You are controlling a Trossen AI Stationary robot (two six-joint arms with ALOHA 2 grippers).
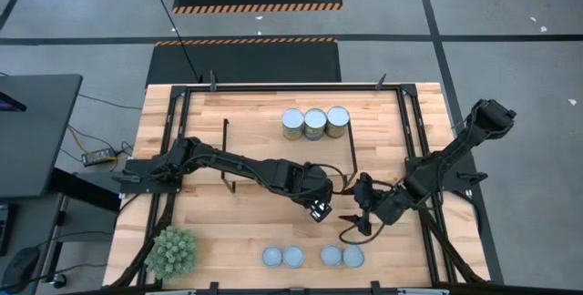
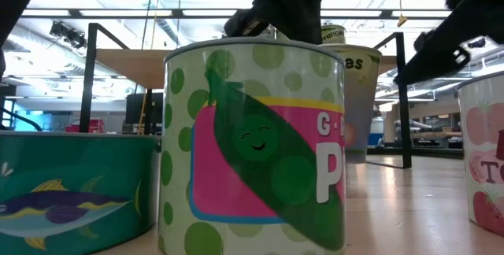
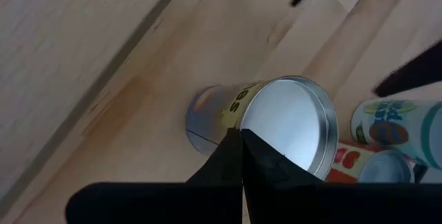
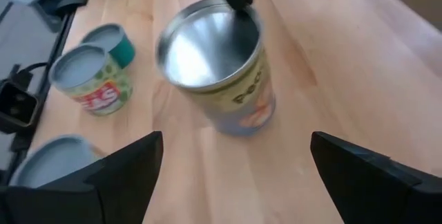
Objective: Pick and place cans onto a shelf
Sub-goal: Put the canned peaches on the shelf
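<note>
Silver-topped metal can with a yellowish label (image 4: pixel 219 65) hangs tilted above the light wooden surface (image 1: pixel 246 222), directly ahead of the right hand (image 1: pixel 361 211), whose fingers are spread wide and empty. The left hand (image 1: pixel 319 208), fingers pressed together, holds that can's rim on the far side. Three more silver-topped cans (image 1: pixel 314 122) stand in a touching row on the light wooden shelf with thin black legs (image 1: pixel 260 140), well beyond both hands. Four smaller blue-grey-topped cans (image 1: pixel 312 257) sit in two pairs on the surface at its front edge, beside the right hand. The held can's top is open, so its empty inside shows.
</note>
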